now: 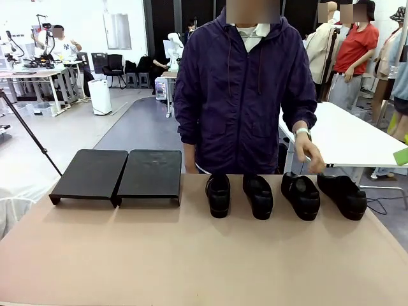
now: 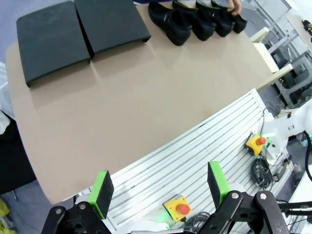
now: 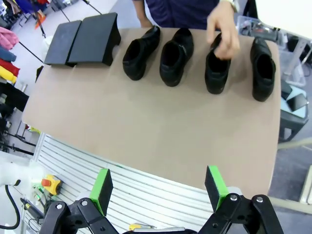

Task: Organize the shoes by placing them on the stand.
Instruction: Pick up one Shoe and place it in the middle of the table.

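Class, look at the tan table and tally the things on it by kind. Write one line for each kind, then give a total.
Black shoes: 4
Black stand platforms: 2
Total: 6

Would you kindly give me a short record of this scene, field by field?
stand: two flat black platforms side by side at the robot's far left, no shoe on them yet
shoes: four glossy black shoes in a row on the tabletop, to the right of the stand
person's hand: at the toe end of the third shoe, counting from the stand
left hand: open, holding nothing, above the table's near edge
right hand: open, holding nothing, above the table's near edge
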{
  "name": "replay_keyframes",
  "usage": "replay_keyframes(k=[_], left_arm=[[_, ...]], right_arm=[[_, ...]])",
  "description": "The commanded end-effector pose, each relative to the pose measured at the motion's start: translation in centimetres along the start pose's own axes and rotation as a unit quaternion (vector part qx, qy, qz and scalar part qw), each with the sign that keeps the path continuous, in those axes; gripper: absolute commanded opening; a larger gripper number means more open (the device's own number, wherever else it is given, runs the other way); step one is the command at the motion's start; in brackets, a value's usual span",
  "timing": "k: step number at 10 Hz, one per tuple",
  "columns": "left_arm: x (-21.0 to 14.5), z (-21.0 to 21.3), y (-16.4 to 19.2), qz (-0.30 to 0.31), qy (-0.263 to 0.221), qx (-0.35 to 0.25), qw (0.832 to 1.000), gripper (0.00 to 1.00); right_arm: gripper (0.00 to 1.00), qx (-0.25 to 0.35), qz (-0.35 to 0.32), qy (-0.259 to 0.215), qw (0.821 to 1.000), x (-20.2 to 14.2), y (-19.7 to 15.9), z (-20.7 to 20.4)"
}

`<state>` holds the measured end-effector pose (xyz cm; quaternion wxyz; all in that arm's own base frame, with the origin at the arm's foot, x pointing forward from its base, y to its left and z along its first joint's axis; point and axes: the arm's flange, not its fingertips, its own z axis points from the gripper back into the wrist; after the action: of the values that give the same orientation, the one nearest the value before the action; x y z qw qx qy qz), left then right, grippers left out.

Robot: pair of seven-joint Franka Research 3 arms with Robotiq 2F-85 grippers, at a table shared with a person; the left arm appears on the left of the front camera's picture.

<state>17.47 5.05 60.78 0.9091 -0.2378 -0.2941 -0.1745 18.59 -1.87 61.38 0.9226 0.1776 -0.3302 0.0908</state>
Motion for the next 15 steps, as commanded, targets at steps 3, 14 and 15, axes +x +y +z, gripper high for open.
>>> replay_keyframes(k=[3, 14, 15], left_arm=[[0.1, 0.2, 0.0, -0.006, 0.0, -0.007, 1.0, 1.0], [0.1, 0.2, 0.0, -0.006, 0.0, -0.007, 1.0, 1.0], [0.1, 0.2, 0.0, -0.006, 0.0, -0.007, 1.0, 1.0]], right_arm=[[1.0, 0.017, 0.006, 0.002, 1.0, 0.1, 0.2, -0.2], [1.0, -0.001, 0.014, 0.013, 1.0, 1.6, 0.5, -1.5], [1.0, 0.002, 0.034, 0.043, 0.999, 3.5, 1.4, -3.6]])
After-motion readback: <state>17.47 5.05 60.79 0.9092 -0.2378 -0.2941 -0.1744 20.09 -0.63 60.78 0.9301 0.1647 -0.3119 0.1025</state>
